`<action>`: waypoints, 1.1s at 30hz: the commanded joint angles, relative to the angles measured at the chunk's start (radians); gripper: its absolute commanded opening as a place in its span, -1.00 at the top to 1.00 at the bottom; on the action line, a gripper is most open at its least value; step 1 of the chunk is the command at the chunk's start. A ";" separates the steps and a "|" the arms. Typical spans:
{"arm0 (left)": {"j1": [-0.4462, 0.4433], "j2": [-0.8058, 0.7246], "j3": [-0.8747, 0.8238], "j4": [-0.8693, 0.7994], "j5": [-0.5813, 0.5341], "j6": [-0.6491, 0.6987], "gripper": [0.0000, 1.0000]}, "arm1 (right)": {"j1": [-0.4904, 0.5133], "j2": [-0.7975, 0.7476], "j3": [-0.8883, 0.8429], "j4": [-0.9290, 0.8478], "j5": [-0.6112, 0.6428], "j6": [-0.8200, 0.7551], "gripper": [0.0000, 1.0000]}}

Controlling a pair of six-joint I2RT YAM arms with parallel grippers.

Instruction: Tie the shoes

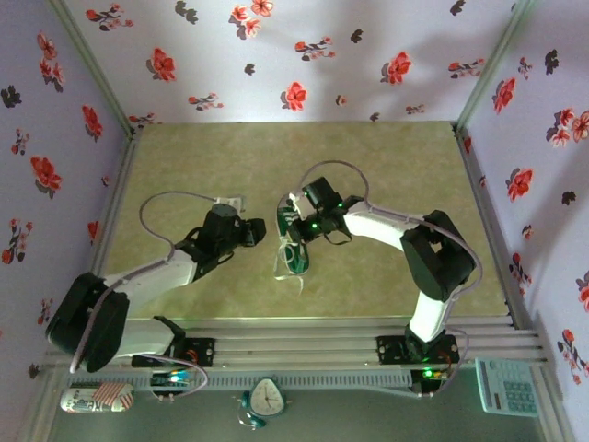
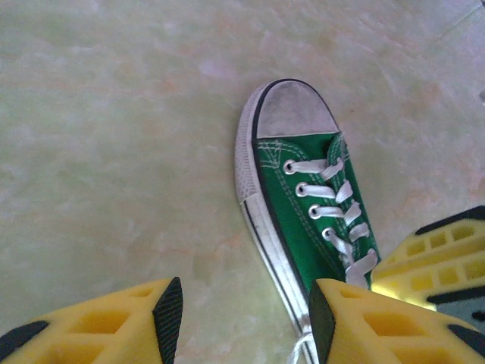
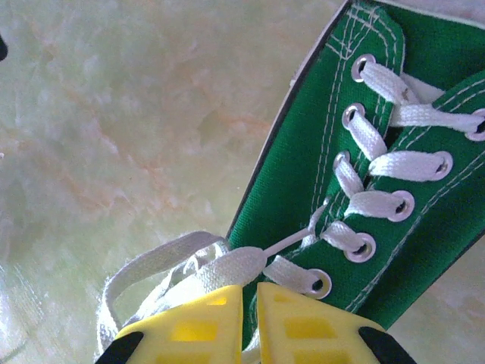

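shoe [image 1: 294, 256] sits abt mid table [image 1: 184, 157], just right of the left gripper [image 1: 254, 230] and right under the right gripper [image 1: 293, 226]. laces [image 3: 394, 163] are threaded thru the eyelets but not knotted, and the loose ends [image 3: 151, 265] lie in a slack loop on the table beside the shoe's side.

right gripper, seen from its own wrist cam, has its jaws pressed nearly together w/ just a slit, tips sitting on the lace ends by the last eyelet. can't tell if a strand is actually pinched or just lying under the tips. left gripper's jaws stand apart, about halfway, nothing btw them but a view of table, the sole's edge and a bit of lace, hovering beside the sole.

what could go wrong imo:
- if the right only has the edge of a flat lace, a pull prob slips it free and the end drops back.
- two strands overlap at the tips, so it may grab both or the wrong one, which spoils the cross-over.
- shoe is small and light w/ nothing pinning it, so a pull on the lace likely drags or tips it instead of tightening.
- grippers are v close together, so the left closing in for the other end could bump the right fingers or nudge the shoe.
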 commanded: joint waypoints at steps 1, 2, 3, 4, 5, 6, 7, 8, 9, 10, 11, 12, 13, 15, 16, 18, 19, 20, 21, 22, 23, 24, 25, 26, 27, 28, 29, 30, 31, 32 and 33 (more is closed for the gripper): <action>0.007 0.046 0.056 -0.007 0.033 -0.026 -0.02 | 0.009 -0.029 -0.023 0.000 0.013 -0.008 0.71; 0.006 0.064 0.068 -0.009 0.037 -0.036 -0.02 | 0.008 -0.029 -0.027 0.003 0.013 -0.008 0.71; 0.006 0.082 0.083 -0.017 0.041 -0.045 -0.02 | 0.009 -0.033 -0.033 0.011 0.013 -0.008 0.71; 0.006 0.097 0.099 -0.029 0.044 -0.055 -0.02 | 0.009 -0.036 -0.040 0.019 0.013 -0.007 0.71; 0.005 0.117 0.117 -0.041 0.050 -0.064 0.00 | 0.009 -0.038 -0.047 0.029 0.015 -0.007 0.72; 0.003 0.136 0.134 -0.050 0.064 -0.069 0.06 | 0.009 -0.040 -0.053 0.038 0.016 -0.007 0.72; 0.000 0.153 0.150 -0.057 0.074 -0.070 0.13 | 0.009 -0.041 -0.062 0.049 0.018 -0.007 0.73; -0.007 0.170 0.168 -0.068 0.079 -0.070 0.21 | 0.009 -0.044 -0.070 0.060 0.020 -0.004 0.73; -0.012 0.188 0.186 -0.078 0.084 -0.068 0.27 | 0.009 -0.045 -0.077 0.068 0.020 -0.004 0.73; -0.017 0.205 0.200 -0.086 0.088 -0.066 0.31 | 0.009 -0.047 -0.080 0.073 0.019 -0.004 0.73; -0.020 0.227 0.218 -0.097 0.099 -0.065 0.35 | 0.009 -0.048 -0.085 0.079 0.018 -0.003 0.74; -0.023 0.245 0.238 -0.107 0.113 -0.062 0.37 | 0.009 -0.050 -0.090 0.087 0.017 -0.001 0.74; -0.028 0.263 0.253 -0.118 0.122 -0.061 0.38 | 0.009 -0.052 -0.095 0.095 0.017 -0.001 0.74; -0.037 0.294 0.285 -0.142 0.124 -0.056 0.38 | 0.009 -0.057 -0.104 0.109 0.021 0.000 0.74; -0.040 0.300 0.293 -0.150 0.124 -0.055 0.38 | 0.009 -0.057 -0.107 0.112 0.023 0.001 0.74; -0.043 0.303 0.292 -0.152 0.117 -0.054 0.39 | 0.009 -0.059 -0.110 0.116 0.028 0.000 0.75; -0.045 0.298 0.284 -0.147 0.112 -0.053 0.39 | 0.009 -0.059 -0.111 0.120 0.027 0.002 0.75; -0.045 0.287 0.268 -0.138 0.105 -0.051 0.39 | 0.009 -0.060 -0.114 0.126 0.026 0.002 0.75; -0.045 0.274 0.248 -0.123 0.102 -0.050 0.38 | 0.008 -0.061 -0.114 0.128 0.026 0.002 0.75; -0.045 0.263 0.230 -0.109 0.102 -0.047 0.39 | 0.008 -0.059 -0.113 0.128 0.027 0.003 0.75; -0.045 0.250 0.212 -0.098 0.108 -0.045 0.39 | 0.008 -0.060 -0.114 0.132 0.026 0.002 0.75; -0.046 0.240 0.196 -0.093 0.114 -0.039 0.39 | 0.009 -0.062 -0.117 0.137 0.026 0.004 0.75; -0.048 0.229 0.178 -0.080 0.124 -0.031 0.40 | 0.009 -0.062 -0.117 0.139 0.027 0.005 0.75; -0.050 0.213 0.154 -0.061 0.135 -0.023 0.43 | 0.009 -0.060 -0.116 0.139 0.026 0.004 0.75; -0.056 0.193 0.126 -0.043 0.139 -0.015 0.45 | 0.009 -0.058 -0.115 0.137 0.024 0.004 0.75; -0.060 0.174 0.102 -0.031 0.139 -0.011 0.46 | 0.008 -0.057 -0.112 0.136 0.025 0.003 0.75; -0.063 0.150 0.069 -0.015 0.136 -0.012 0.46 | 0.008 -0.054 -0.111 0.136 0.024 0.003 0.75; -0.067 0.125 0.033 0.009 0.136 -0.018 0.47 | 0.008 -0.053 -0.109 0.136 0.025 0.005 0.75; -0.070 0.105 -0.001 0.033 0.136 -0.031 0.47 | 0.007 -0.051 -0.109 0.137 0.025 0.005 0.75; -0.073 0.077 -0.037 0.064 0.136 -0.043 0.47 | 0.009 -0.050 -0.108 0.138 0.025 0.008 0.75; -0.081 0.054 -0.072 0.097 0.138 -0.054 0.46 | 0.009 -0.049 -0.108 0.139 0.022 0.008 0.75</action>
